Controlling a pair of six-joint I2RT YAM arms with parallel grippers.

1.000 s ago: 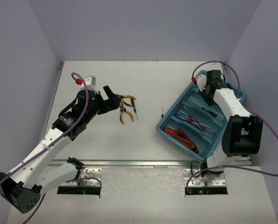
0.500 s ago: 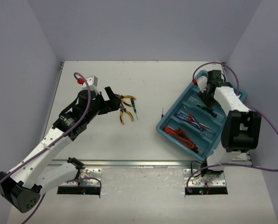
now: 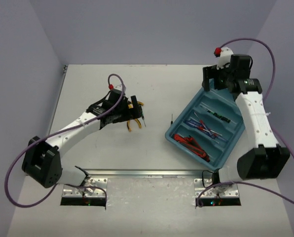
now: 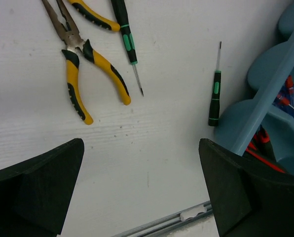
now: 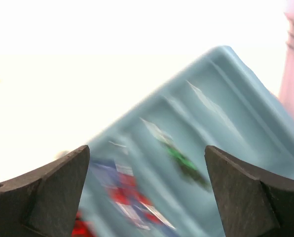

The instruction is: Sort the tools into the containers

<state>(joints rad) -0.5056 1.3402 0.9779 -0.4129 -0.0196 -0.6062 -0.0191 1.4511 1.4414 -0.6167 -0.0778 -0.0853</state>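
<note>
Left tool [image 3: 132,109] shifted above yellow pliers [image 4: 77,47], spread | right tool [image 3: 212,82] lifted off tray [image 3: 188,112], spread

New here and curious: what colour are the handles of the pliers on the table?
The pliers have yellow handles with black patches, clearest in the left wrist view.

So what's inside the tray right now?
Red pliers lie in the near compartment, blue screwdrivers in the next, and two black-green screwdrivers beyond. The right arm hides the right edge of the tray.

Two yellow pliers [image 4: 74,44], one tray [image 3: 186,111]
</note>
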